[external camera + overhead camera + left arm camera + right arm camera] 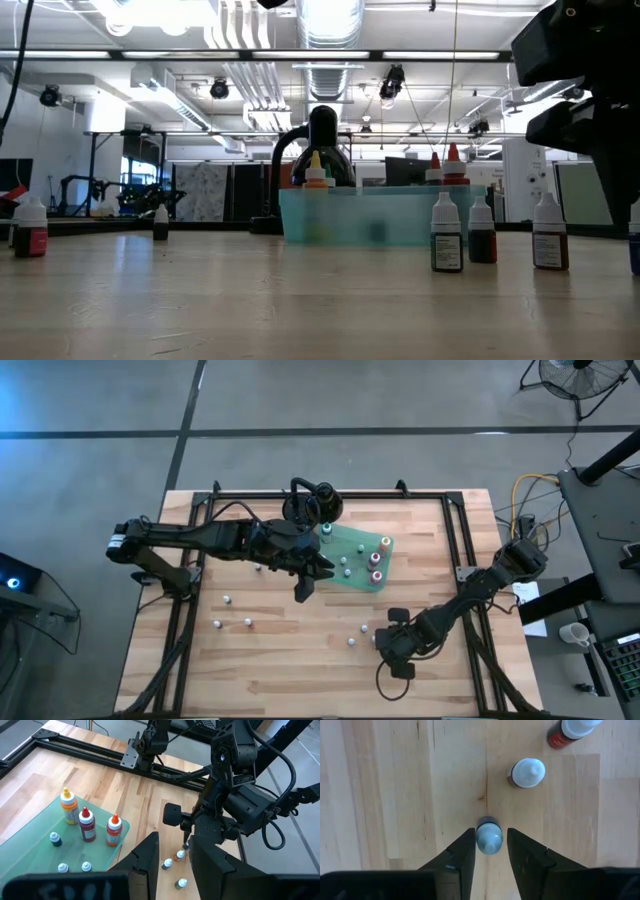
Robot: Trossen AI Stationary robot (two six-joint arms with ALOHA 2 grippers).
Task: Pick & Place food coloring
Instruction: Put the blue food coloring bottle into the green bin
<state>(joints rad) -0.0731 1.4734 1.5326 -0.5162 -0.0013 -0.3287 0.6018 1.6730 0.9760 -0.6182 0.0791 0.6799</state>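
The food coloring bottles are tiny, with white caps. Several stand on a green tray at the far middle, and others stand loose on the wooden table. My right gripper points down near the table's front right, shut on one loose bottle with a white cap. Two more bottles stand just to the left of it. My left gripper hovers high over the table's middle, beside the tray's near left corner. It is open with nothing between its fingers. My right gripper pinches the small bottle's two opposite sides between its two fingers. The fingers come from above, pointing down. The bottle stands upright, cap up, its base on the table.
A black round-based stand sits at the far edge behind the tray. Three loose bottles stand on the near left. Black frame rails run along the table's sides. Bare wood lies at the near middle.
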